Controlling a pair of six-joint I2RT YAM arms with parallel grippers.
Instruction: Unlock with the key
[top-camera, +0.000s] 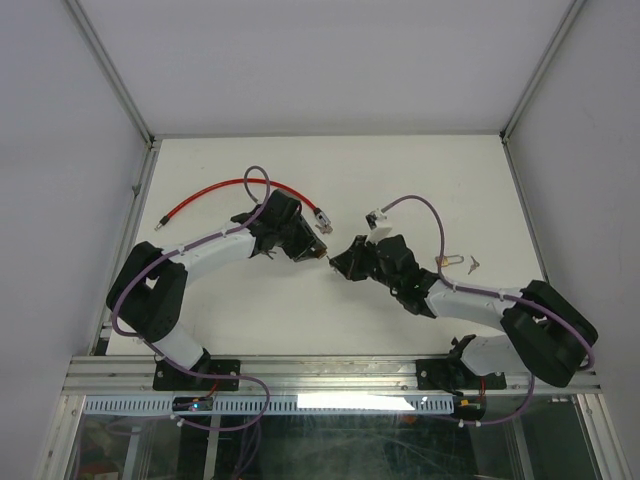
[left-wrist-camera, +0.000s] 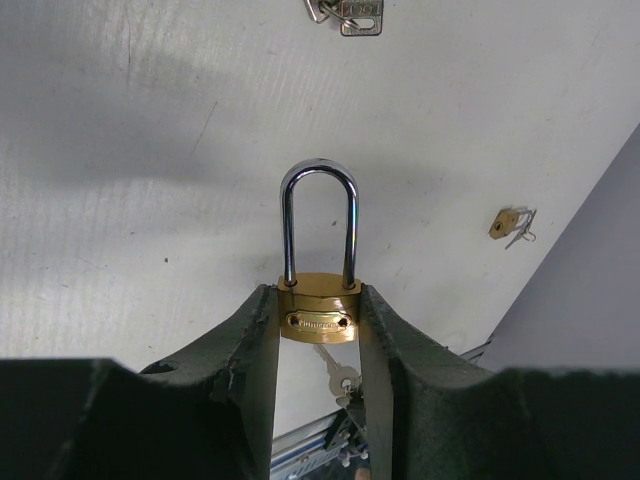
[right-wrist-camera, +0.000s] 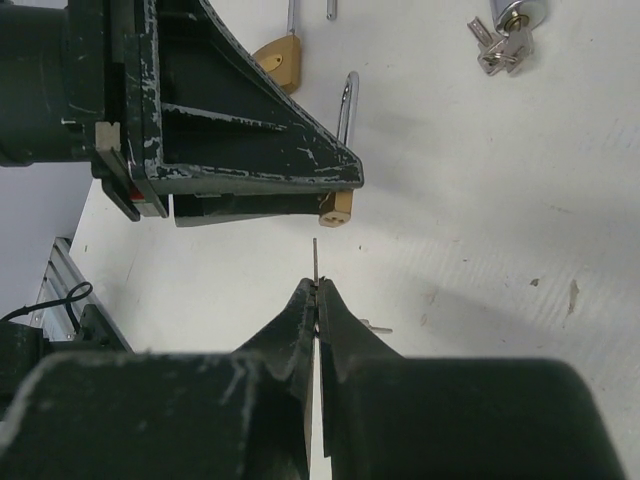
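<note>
My left gripper (top-camera: 312, 252) is shut on the brass body of a padlock (left-wrist-camera: 320, 312), whose steel shackle (left-wrist-camera: 320, 215) points away from the wrist and looks closed. My right gripper (top-camera: 341, 263) faces it from the right and is shut on a small key (right-wrist-camera: 316, 260), seen edge-on with its blade sticking out past the fingertips. In the right wrist view the padlock's bottom end (right-wrist-camera: 337, 207) shows beyond the left fingers (right-wrist-camera: 250, 150). The key tip is a short gap from it and slightly to its left. From the left wrist the key (left-wrist-camera: 338, 372) shows just behind the padlock.
A red cable (top-camera: 230, 190) with a lock (top-camera: 322, 222) at its end lies at the back left. A second brass padlock (right-wrist-camera: 278, 60) and a lock cylinder with keys (right-wrist-camera: 505, 38) lie beyond. A small padlock with keys (top-camera: 455, 262) lies right. A metal piece of what the right fingers hold sticks out beside them.
</note>
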